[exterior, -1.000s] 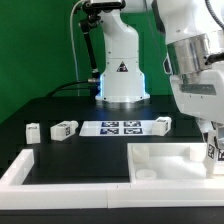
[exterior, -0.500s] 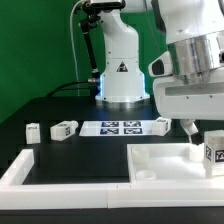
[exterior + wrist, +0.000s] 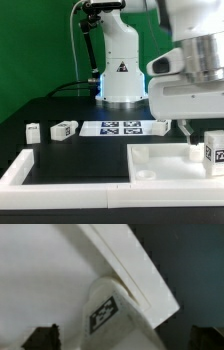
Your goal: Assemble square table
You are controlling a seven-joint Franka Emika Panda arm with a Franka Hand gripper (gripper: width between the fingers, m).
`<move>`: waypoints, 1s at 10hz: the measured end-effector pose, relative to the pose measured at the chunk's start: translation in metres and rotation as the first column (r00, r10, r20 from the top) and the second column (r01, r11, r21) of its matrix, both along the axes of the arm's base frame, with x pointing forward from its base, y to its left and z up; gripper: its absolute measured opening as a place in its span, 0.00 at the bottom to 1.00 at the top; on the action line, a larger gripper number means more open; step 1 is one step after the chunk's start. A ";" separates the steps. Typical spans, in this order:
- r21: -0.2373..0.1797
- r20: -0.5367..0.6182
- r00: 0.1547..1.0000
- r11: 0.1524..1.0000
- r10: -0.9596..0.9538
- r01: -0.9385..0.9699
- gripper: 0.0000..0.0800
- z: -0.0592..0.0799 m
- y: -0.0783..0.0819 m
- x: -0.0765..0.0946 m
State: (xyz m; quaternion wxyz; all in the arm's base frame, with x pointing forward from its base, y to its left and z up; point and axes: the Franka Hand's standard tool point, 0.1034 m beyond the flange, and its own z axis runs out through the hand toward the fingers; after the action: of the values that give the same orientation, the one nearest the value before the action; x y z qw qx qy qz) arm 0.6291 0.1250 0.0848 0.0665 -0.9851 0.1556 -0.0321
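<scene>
The white square table top (image 3: 165, 158) lies tray-side up at the exterior view's front right. One white tagged leg (image 3: 213, 152) stands upright at its right corner. My gripper (image 3: 203, 128) hangs just above this leg, open and empty. In the wrist view the leg (image 3: 105, 314) stands against the top's raised rim (image 3: 130, 269), between my spread fingertips and below them; the gripper (image 3: 124, 339) touches nothing. Three more legs lie on the black table: two at the left (image 3: 33, 131) (image 3: 64, 128) and one in the middle (image 3: 162, 123).
The marker board (image 3: 112, 127) lies flat between the loose legs. A long white border rail (image 3: 50, 172) runs along the front left. The robot's white base (image 3: 122, 75) stands at the back in front of a green wall.
My gripper was around the upright leg; it has let go, staying almost in place. The leg stays standing on the top.
</scene>
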 end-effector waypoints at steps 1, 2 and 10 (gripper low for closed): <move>-0.001 0.002 0.999 0.999 0.040 -0.040 0.81 -0.002 0.000 -0.002; 0.000 0.000 1.000 1.000 0.028 -0.028 0.81 -0.002 0.000 -0.002; 0.059 -0.117 0.773 0.772 -0.624 0.632 0.38 -0.003 -0.004 -0.001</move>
State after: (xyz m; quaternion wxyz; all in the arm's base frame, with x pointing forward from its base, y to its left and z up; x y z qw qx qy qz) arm 0.6282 0.1210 0.0818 0.0917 -0.8726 0.4797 -0.0004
